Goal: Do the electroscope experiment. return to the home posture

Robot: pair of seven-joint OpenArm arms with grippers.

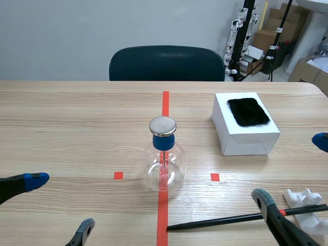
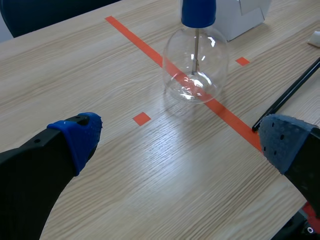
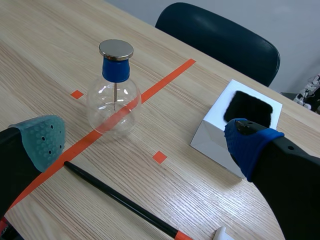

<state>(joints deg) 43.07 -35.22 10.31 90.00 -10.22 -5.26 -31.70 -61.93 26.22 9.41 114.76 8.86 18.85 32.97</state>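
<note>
Squarely on the orange-red tape line stands the electroscope, upright, its metal disc on top and nothing touching it. On the robot's side of the electroscope and off to its right lies the black rod, apart from it, the rod's outer end resting across a white stand. Beyond the electroscope to the right sits the white box with the black fur pad on top. Farther out, the left gripper and right gripper flank the electroscope, each with fingers spread wide and holding nothing. The main risk in retreating to home looks to be the right gripper's nearer finger, though well above the rod: a low sweep could knock the rod off the stand and roll it into the electroscope.
</note>
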